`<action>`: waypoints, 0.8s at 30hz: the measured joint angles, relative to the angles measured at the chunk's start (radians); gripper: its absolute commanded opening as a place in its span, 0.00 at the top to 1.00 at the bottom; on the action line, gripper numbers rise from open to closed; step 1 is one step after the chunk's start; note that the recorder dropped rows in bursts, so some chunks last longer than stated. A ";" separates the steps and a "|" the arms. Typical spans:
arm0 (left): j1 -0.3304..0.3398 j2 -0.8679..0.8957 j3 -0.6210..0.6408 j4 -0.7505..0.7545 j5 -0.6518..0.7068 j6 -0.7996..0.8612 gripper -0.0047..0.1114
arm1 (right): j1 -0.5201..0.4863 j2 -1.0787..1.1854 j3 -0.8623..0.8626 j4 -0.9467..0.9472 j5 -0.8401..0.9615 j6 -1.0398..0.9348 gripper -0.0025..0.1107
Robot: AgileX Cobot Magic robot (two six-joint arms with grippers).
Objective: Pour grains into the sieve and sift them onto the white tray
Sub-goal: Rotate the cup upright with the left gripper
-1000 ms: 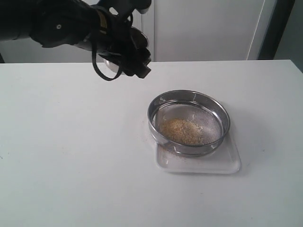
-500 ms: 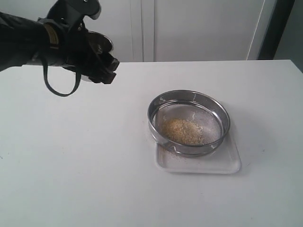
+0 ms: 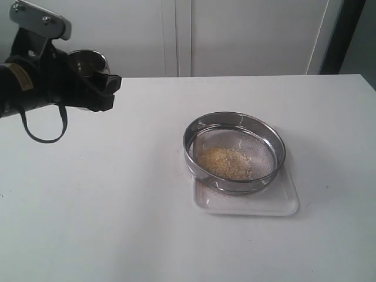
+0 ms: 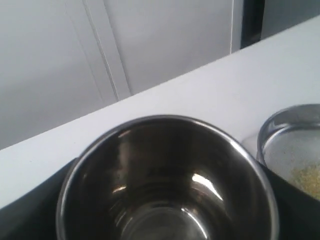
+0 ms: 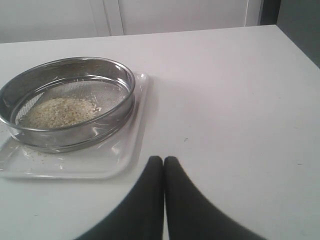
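The sieve (image 3: 235, 185) rests on the white tray (image 3: 283, 203), right of the table's middle. A small heap of grains (image 3: 226, 163) lies on its mesh. My left gripper (image 3: 100, 79) hangs over the table's back left, shut on a small steel cup (image 3: 88, 60) held upright, well left of the sieve. The cup (image 4: 165, 190) looks empty inside in the left wrist view, with the sieve's rim (image 4: 280, 122) beyond it. My right gripper (image 5: 163, 161) is shut on nothing above bare table, a short way from the tray's (image 5: 120, 155) edge, and the sieve (image 5: 75, 135) and grains (image 5: 57, 111) lie beyond it.
A few stray grains lie on the tray beside the sieve. White cabinet panels (image 3: 247, 35) stand behind the table's back edge. A dark upright (image 3: 343, 35) rises at the back right.
My left arm has swung left, away from the sieve, carrying the cup. The cup has turned from tilted to upright. Sieve, tray and grains have not moved.
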 measured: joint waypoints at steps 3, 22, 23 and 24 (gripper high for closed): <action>0.015 0.000 0.059 -0.057 -0.117 -0.002 0.96 | 0.000 0.000 0.000 0.000 0.000 0.000 0.98; 0.034 0.128 0.125 -0.250 -0.257 0.035 0.96 | 0.000 0.000 0.000 0.000 0.000 0.000 0.98; 0.041 0.138 0.125 -0.255 -0.262 0.037 0.96 | 0.000 0.000 0.000 0.000 0.000 0.000 0.98; 0.047 0.148 0.125 -0.259 -0.264 0.035 0.96 | 0.000 0.000 0.000 0.000 0.000 0.000 0.98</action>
